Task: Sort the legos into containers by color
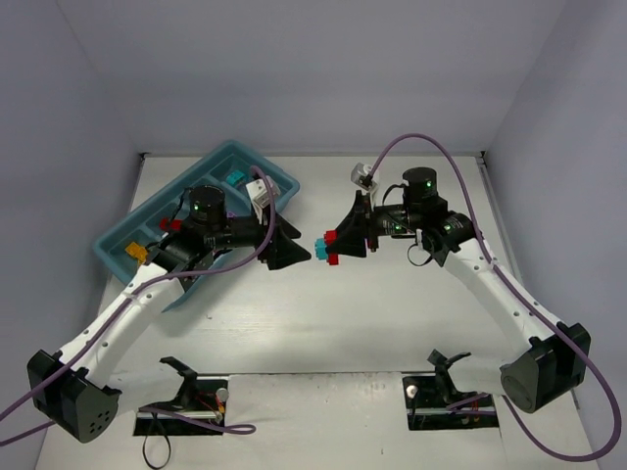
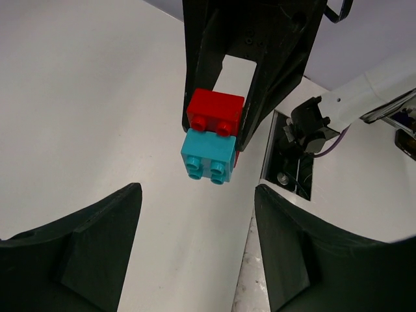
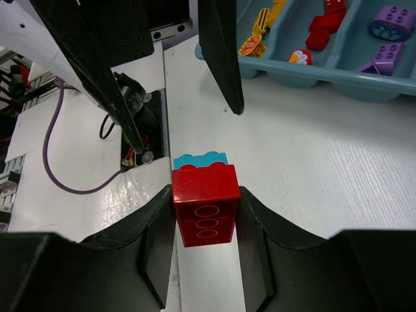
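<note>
Now R gripper (image 3: 206,195) pinches red lego (image 2: 214,112) w/ teal lego (image 2: 208,155); L gripper (image 2: 195,195) spread.

Red brick (image 3: 206,188) and teal brick (image 2: 208,155): snapped together as one stack (studs facing sideways), the red one pinched in the right gripper (image 3: 207,211), the teal one sticking out past its fingertips. Tray (image 3: 338,71): long, teal-blue, lying at an angle at the table's far left. Its compartments hold yellow pieces (image 3: 260,29), red bricks (image 3: 325,26), purple bricks (image 3: 390,39) and a loose teal piece (image 1: 235,179).

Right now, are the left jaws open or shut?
Open: wide apart, empty, facing the red brick and teal brick in the right jaws.
</note>
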`<state>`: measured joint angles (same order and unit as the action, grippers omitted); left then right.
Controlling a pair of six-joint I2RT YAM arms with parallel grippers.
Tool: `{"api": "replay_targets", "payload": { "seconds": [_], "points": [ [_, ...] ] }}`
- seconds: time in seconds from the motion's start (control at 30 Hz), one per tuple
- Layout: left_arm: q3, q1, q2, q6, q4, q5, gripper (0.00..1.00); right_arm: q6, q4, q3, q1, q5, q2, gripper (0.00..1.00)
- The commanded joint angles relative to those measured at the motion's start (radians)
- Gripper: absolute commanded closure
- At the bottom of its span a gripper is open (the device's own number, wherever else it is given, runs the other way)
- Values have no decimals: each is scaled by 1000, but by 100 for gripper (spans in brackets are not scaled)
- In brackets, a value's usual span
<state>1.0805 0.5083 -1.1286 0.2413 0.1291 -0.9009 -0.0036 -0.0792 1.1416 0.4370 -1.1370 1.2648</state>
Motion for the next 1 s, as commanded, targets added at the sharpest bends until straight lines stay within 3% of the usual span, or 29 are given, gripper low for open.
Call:
{"api": "replay_targets", "payload": {
  "seconds": [0.0, 0.43, 0.57, 0.67, 0.7, 0.8, 0.97],
  "points": [
    [27, 24, 12, -2, -85, -20, 37, 2, 55, 58, 25, -60, 7, 100],
    [30, 67, -46, -7, -97, -46, 38, 4, 59, 64, 66, -75, -2, 100],
    [24, 68, -48, -7, -95, -62, 50, 28, 62, 58, 66, -84, -7, 100],
    [18, 68, -48, -5, -95, -76, 72, 28, 62, 52, 66, -86, -12, 100],
    [18, 67, -45, -5, -98, -78, 83, 27, 62, 47, 66, -86, -15, 100],
    [4, 67, -33, -7, -109, -85, 100, 27, 62, 40, 66, -80, -22, 100],
    [-24, 65, -13, -20, -111, -75, 100, 24, 61, 17, 57, -60, -45, 94]
  ]
}}
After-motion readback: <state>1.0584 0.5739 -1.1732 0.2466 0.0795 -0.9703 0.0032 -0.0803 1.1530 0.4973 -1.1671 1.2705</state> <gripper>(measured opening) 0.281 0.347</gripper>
